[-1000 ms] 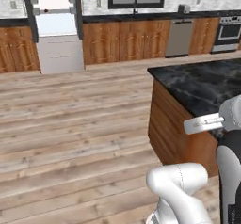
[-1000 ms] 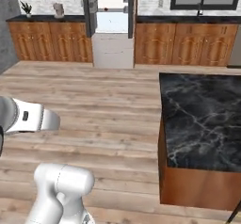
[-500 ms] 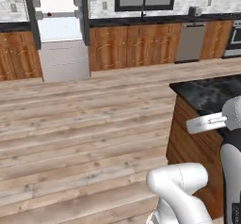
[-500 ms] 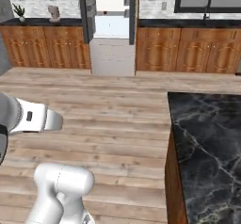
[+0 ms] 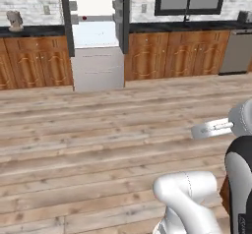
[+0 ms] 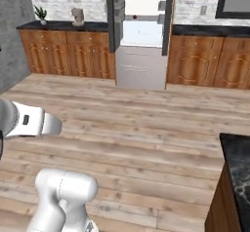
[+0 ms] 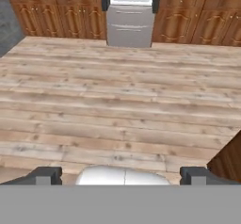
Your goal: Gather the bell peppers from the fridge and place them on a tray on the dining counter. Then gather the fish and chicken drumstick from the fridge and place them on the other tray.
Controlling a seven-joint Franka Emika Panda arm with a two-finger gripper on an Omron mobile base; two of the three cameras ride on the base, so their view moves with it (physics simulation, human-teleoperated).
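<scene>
The fridge (image 5: 96, 41) stands at the far wall with both dark doors swung open, also seen as the fridge (image 6: 141, 41) and the fridge (image 7: 130, 11). A tiny red item (image 5: 84, 17) sits on a shelf inside; it is too small to name. Bell peppers, fish, chicken drumstick and trays are out of view. My gripper (image 7: 121, 175) is open above the wooden floor, far short of the fridge, its fingertips (image 7: 47, 173) wide apart with nothing between them. A corner of the black-topped dining counter (image 6: 237, 158) shows at the right.
Wooden base cabinets (image 5: 162, 56) line the far wall on both sides of the fridge, with a grey dishwasher (image 5: 236, 51) at the right. A grey wall (image 6: 7, 31) closes the left. Open plank floor (image 5: 98, 130) lies between me and the fridge.
The whole picture has shifted as the base moved: the fridge now sits nearer the centre and larger, and the dining counter has slid off to the right. The gripper stays open.
</scene>
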